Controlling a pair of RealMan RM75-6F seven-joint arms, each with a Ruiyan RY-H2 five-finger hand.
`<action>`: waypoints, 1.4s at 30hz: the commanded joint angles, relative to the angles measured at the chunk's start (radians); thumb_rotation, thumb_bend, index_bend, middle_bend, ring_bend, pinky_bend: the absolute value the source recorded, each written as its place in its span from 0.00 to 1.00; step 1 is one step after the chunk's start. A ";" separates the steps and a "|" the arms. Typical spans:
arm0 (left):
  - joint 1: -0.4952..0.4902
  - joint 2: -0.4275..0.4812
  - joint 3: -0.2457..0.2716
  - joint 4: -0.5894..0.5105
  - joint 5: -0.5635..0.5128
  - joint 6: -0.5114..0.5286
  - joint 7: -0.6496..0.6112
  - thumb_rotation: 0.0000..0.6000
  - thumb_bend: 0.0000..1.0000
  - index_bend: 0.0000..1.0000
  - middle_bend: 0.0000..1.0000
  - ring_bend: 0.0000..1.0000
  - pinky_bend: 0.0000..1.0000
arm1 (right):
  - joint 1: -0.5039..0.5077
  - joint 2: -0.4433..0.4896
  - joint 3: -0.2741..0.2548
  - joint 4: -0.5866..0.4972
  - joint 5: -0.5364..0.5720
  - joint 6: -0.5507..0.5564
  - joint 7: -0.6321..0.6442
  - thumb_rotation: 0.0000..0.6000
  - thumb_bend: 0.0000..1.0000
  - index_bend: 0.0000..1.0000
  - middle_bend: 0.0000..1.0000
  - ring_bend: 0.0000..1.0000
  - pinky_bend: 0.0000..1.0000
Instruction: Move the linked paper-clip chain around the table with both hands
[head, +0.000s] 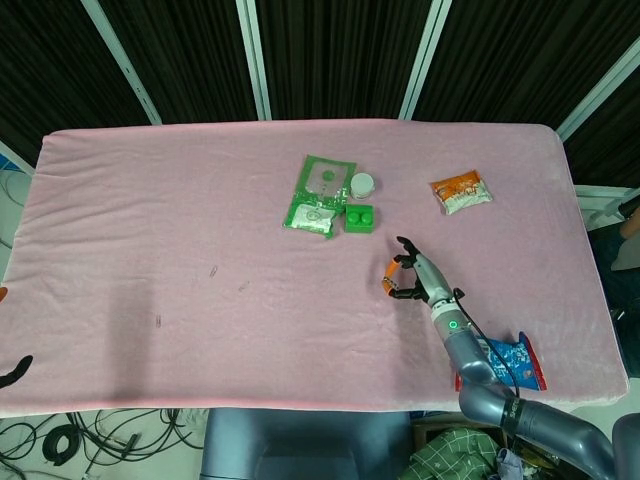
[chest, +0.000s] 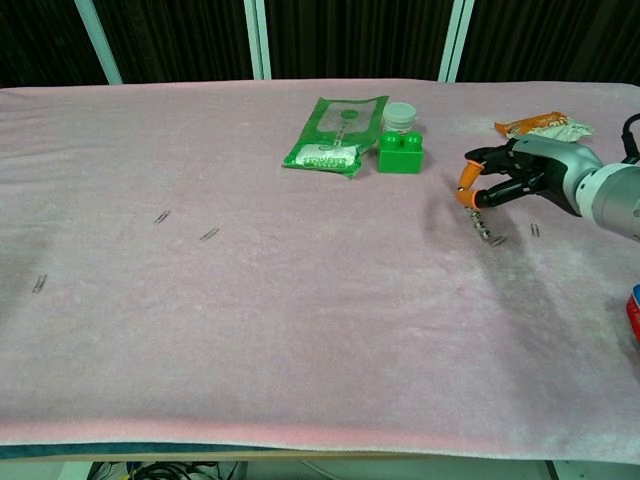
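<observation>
My right hand (head: 411, 276) (chest: 512, 180) pinches the top of the short paper-clip chain (chest: 482, 224) between its orange-tipped fingers, right of the table's middle. The chain hangs down and to the right, and its lower end touches the pink cloth beside a loose clip (chest: 497, 241). In the head view the chain is too small to make out. Only two fingertips of my left hand (head: 10, 371) show, at the far left edge of the head view, over the table's left edge. They are wide apart with nothing between them.
A green block (chest: 401, 153), a white jar (chest: 401, 114) and a green packet (chest: 338, 135) lie left of my right hand. An orange snack bag (chest: 540, 125) is behind it, and a blue bag (head: 512, 362) is at the near right edge. Single clips (chest: 161, 216) (chest: 209, 234) (chest: 39, 284) (chest: 535, 230) are scattered about.
</observation>
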 joint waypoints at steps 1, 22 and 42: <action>0.001 0.000 0.001 -0.001 0.002 0.001 0.001 1.00 0.21 0.05 0.01 0.00 0.00 | -0.009 -0.002 -0.005 0.010 -0.027 0.002 0.028 1.00 0.31 0.64 0.00 0.03 0.21; 0.002 -0.008 0.003 -0.008 0.003 0.004 0.026 1.00 0.21 0.05 0.01 0.00 0.00 | -0.026 0.003 -0.018 0.049 -0.102 0.002 0.121 1.00 0.31 0.64 0.00 0.03 0.21; 0.003 -0.012 0.003 -0.011 0.002 0.007 0.040 1.00 0.21 0.05 0.01 0.00 0.00 | -0.029 0.085 -0.012 0.073 -0.029 -0.029 0.072 1.00 0.31 0.64 0.00 0.03 0.21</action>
